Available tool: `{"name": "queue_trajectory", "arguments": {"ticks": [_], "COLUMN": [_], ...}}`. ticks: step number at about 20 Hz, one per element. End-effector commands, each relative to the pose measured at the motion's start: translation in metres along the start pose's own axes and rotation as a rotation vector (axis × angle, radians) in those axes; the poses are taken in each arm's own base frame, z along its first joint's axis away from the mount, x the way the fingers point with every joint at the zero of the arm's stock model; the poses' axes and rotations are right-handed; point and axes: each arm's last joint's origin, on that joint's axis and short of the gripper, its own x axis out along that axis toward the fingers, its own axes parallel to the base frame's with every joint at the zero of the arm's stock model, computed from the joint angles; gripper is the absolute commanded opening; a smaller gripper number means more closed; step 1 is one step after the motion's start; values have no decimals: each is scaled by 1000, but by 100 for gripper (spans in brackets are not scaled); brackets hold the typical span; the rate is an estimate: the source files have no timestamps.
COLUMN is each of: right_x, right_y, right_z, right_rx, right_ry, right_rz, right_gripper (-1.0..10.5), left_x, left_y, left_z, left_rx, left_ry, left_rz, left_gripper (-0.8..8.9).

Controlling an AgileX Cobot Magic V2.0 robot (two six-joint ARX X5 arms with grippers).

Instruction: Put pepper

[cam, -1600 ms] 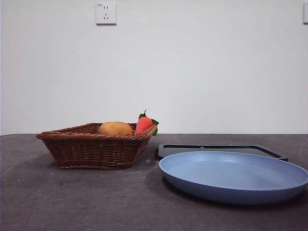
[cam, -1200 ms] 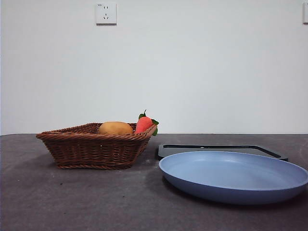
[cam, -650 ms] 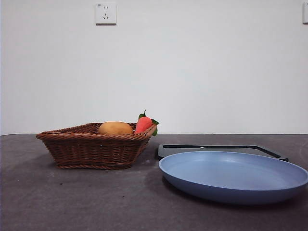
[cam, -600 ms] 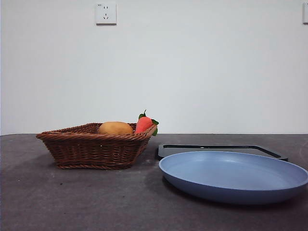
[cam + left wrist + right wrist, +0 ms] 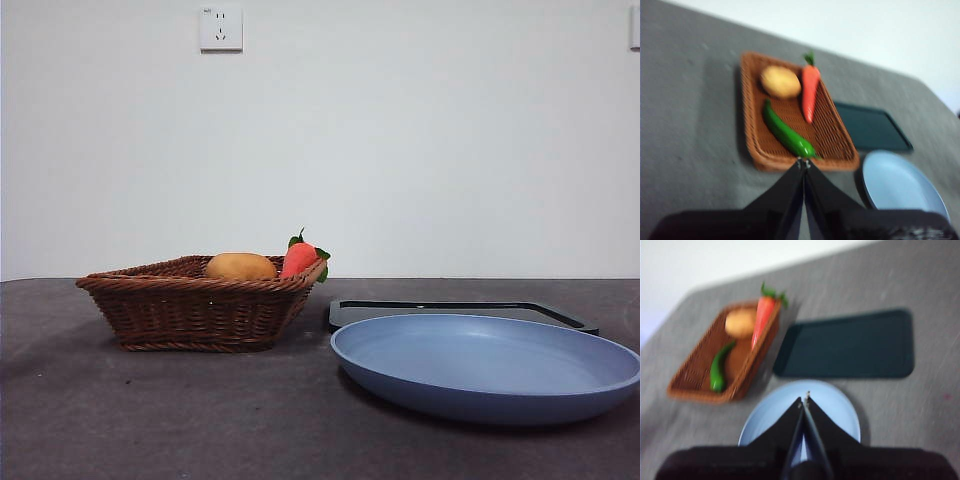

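Note:
The green pepper (image 5: 786,134) lies in the brown wicker basket (image 5: 753,144) beside a carrot (image 5: 809,91) and a yellow-brown oval vegetable (image 5: 780,82); the right wrist view shows the pepper (image 5: 719,367) too. From the front the basket wall (image 5: 195,312) hides the pepper. The blue plate (image 5: 486,368) sits to the right of the basket. Raised well short of the basket, my left gripper (image 5: 803,162) is shut and empty. My right gripper (image 5: 805,399) is raised shut and empty short of the blue plate (image 5: 840,407). Neither arm shows in the front view.
A dark rectangular tray (image 5: 455,310) lies behind the plate, seen in the wrist views (image 5: 847,346) next to the basket. Grey tabletop (image 5: 150,410) stretches in front of the basket. A white wall with a socket (image 5: 220,27) closes the back.

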Motion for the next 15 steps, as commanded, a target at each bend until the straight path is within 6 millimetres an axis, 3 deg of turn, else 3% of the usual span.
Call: {"name": "queue_trajectory", "arguments": {"ticks": [1,7,10,11,12,14,15], "right_x": [-5,-7,-5,-5,-5,-3,-1], "right_y": [5,9,8,8,7,7,6], "right_z": [14,24,23,23,24,24,24], "right_rx": [-91,-162,-162,-162,-162,-158,-152], "right_ry": [99,354,381,380,381,387,394], "right_rz": [-3,-15,-17,-17,-17,-18,-19], "right_gripper": [6,6,15,18,66,240,300], "left_x": [1,0,0,0,0,0,0], "left_y": [-5,-14,-16,-16,-16,-16,-16], "left_z": [13,35,41,41,41,41,41], "left_rx": [72,84,86,86,84,82,82], "left_ry": [75,237,242,242,242,242,242], "left_rz": [-60,-112,-112,-110,-109,-108,-109], "left_gripper": [6,6,15,51,155,337,347]}}
